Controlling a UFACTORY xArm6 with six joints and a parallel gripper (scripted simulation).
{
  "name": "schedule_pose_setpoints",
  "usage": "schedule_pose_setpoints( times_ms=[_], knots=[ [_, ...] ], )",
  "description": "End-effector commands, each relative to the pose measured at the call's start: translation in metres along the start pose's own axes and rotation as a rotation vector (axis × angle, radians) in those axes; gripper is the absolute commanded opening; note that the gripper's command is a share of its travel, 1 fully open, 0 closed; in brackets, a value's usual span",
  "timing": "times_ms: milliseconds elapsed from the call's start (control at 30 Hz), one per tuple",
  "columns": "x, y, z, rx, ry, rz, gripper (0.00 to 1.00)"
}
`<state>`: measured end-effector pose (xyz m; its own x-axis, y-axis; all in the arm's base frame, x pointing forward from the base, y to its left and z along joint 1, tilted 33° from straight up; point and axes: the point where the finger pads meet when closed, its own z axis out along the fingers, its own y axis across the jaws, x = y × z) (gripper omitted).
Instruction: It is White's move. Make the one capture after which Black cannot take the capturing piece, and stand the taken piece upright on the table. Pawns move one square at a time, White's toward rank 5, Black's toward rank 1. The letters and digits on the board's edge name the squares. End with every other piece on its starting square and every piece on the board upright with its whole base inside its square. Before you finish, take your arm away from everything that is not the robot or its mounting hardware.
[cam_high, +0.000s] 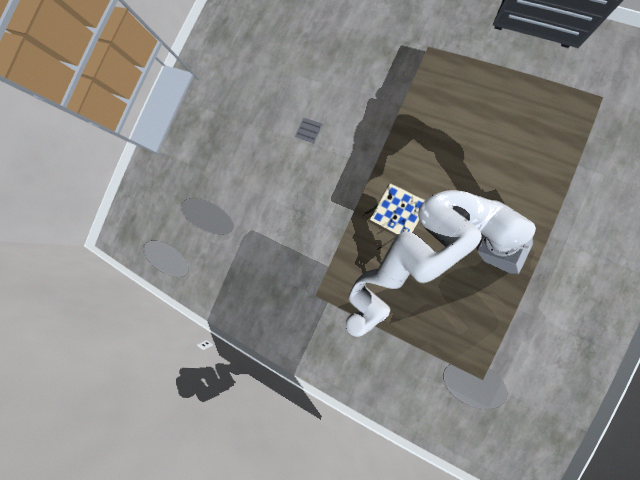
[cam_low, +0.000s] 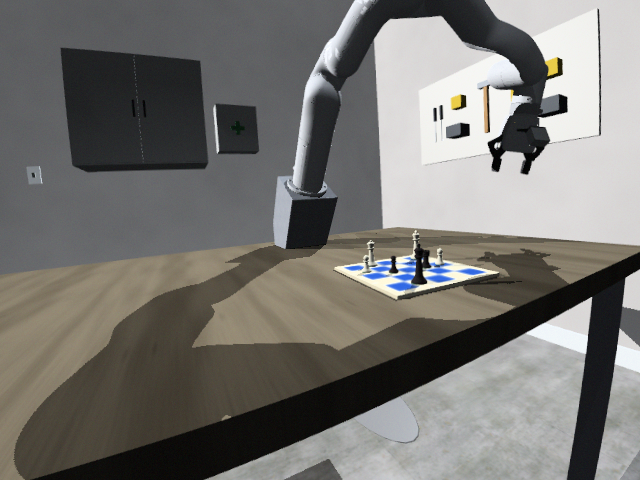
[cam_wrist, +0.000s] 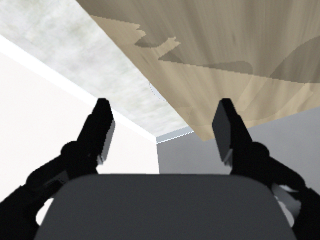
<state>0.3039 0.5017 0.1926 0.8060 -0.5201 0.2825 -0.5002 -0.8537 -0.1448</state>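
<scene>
- The gripper (cam_low: 511, 165) hung high above the table (cam_low: 155, 310), off to the side of the board (cam_low: 413, 294) and well apart from it; its jaws were spread wide with nothing between them.
- In the wrist view the two black fingers framed the table's edge, a strip of floor and a wall, with no piece in sight.
- The board, blue and cream, lay flat on the table near the arm's base (cam_low: 289, 227).
- All pieces stood upright on the board. The white ones (cam_low: 370, 252) stood along the side nearest the base: four showed in the exterior view, one of them partly behind a black piece.
- Three black pieces showed: a tall one (cam_low: 418, 266) near the board's front edge, a small pawn (cam_low: 393, 264) towards the middle, and another (cam_low: 426, 258) just behind the tall one.
- Which squares they stood on could not be read; the edge letters were too small.
- From the top view the arm (cam_high: 434, 258) covered one corner of the board.
</scene>
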Motion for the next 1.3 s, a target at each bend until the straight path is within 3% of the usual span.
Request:
schedule_pose_setpoints(
  times_ms=[0, 67, 100, 167, 200, 267, 300, 367, 433, 500, 533, 633, 667, 733, 800, 867, 900, 967, 1033, 1100, 1133, 1200, 1233, 1267],
  knots=[
    [0.022, 0.017, 0.008, -0.057, 0.145, 0.104, 1.0],
    [0.022, 0.017, 0.008, -0.057, 0.145, 0.104, 1.0],
    [0.033, 0.028, 0.015, -0.093, 0.215, 0.157, 1.0],
    [0.033, 0.028, 0.015, -0.093, 0.215, 0.157, 1.0],
    [0.045, 0.039, 0.021, -0.131, 0.291, 0.214, 1.0],
    [0.045, 0.039, 0.021, -0.131, 0.291, 0.214, 1.0],
    [0.058, 0.051, 0.028, -0.171, 0.374, 0.277, 1.0],
    [0.058, 0.051, 0.028, -0.171, 0.375, 0.277, 1.0],
    [0.072, 0.064, 0.036, -0.216, 0.465, 0.344, 1.0],
    [0.072, 0.064, 0.036, -0.216, 0.465, 0.344, 1.0],
    [0.087, 0.078, 0.044, -0.253, 0.541, 0.402, 1.0],
    [0.087, 0.078, 0.044, -0.262, 0.558, 0.415, 1.0],
    [0.102, 0.092, 0.053, -0.302, 0.639, 0.476, 1.0],
    [0.102, 0.092, 0.053, -0.309, 0.651, 0.485, 1.0],
    [0.117, 0.105, 0.061, -0.349, 0.734, 0.548, 1.0],
    [0.117, 0.105, 0.061, -0.355, 0.744, 0.555, 1.0],
    [0.132, 0.119, 0.069, -0.386, 0.813, 0.607, 1.0],
    [0.132, 0.119, 0.069, -0.399, 0.836, 0.624, 1.0],
    [0.146, 0.132, 0.077, -0.437, 0.914, 0.683, 1.0],
    [0.146, 0.132, 0.077, -0.443, 0.925, 0.691, 1.0],
    [0.16, 0.144, 0.084, -0.475, 0.993, 0.742, 1.0],
    [0.16, 0.144, 0.084, -0.475, 0.993, 0.742, 1.0],
    [0.173, 0.156, 0.091, -0.511, 1.068, 0.799, 1.0],
    [0.173, 0.156, 0.091, -0.524, 1.091, 0.816, 1.0]
  ],
)
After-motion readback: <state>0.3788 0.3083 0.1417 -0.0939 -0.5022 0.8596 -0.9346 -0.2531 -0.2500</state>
